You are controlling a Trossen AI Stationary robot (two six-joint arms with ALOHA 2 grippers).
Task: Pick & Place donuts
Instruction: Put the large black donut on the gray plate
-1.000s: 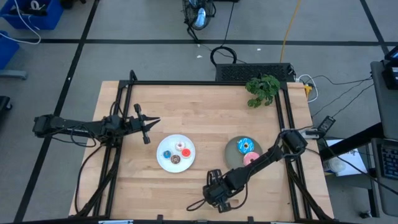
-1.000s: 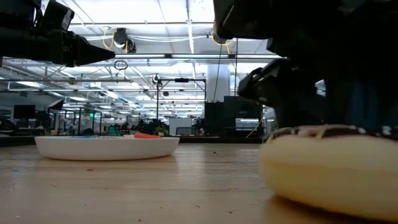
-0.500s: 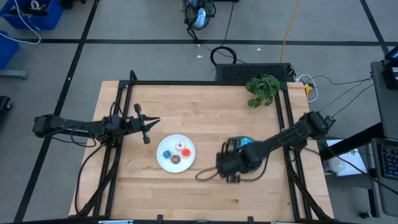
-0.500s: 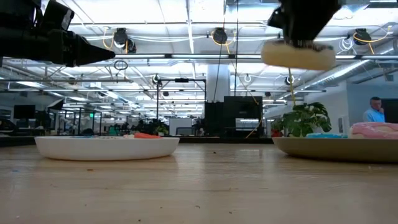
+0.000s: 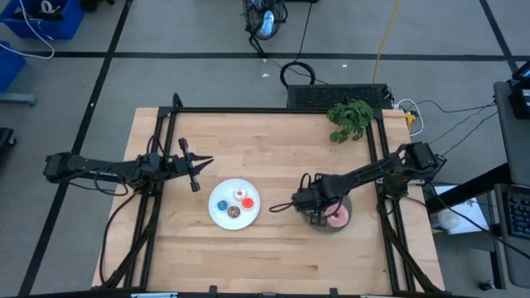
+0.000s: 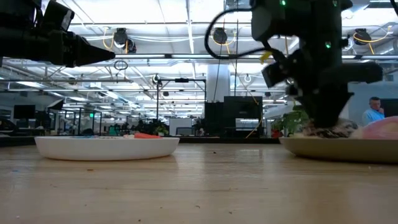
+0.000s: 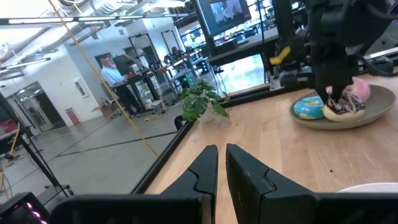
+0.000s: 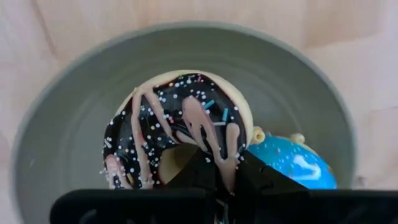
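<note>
The chocolate donut with pale pink drizzle (image 8: 155, 130) lies in the grey plate (image 8: 68, 124), next to the large blue donut (image 8: 292, 162). My right gripper (image 8: 227, 177) is shut on it, over that plate (image 5: 352, 217). The pink donut (image 5: 336, 217) lies in the same plate. In the high view my arm hides the blue and chocolate donuts. The four tiny donuts, blue (image 5: 222, 204), white-pink (image 5: 240, 194), red (image 5: 248, 203) and brown (image 5: 233, 212), lie on the white plate (image 5: 217, 217). My left gripper (image 5: 197, 170) hangs shut above the table, left of the white plate. My right gripper pinches the chocolate donut's ring (image 8: 225, 146) on the side next to the blue donut. One finger (image 8: 196, 167) stands in the donut's hole and the other (image 8: 258, 177) outside the ring. It comes from above, pointing down. The donut's underside rests on the grey plate (image 6: 336, 149).
A green plant (image 5: 349, 120) lies at the table's far right corner. Black frame rails (image 5: 273, 110) run along the far edge and down both sides. Bare wood lies between the two plates and along the near edge. A person (image 6: 374, 111) stands in the room behind.
My right gripper has lifted the chocolate donut off the table near its near edge. It has carried the donut up and toward the far right, over the grey plate, then lowered it into the plate beside the blue donut. It stays shut on the donut.
</note>
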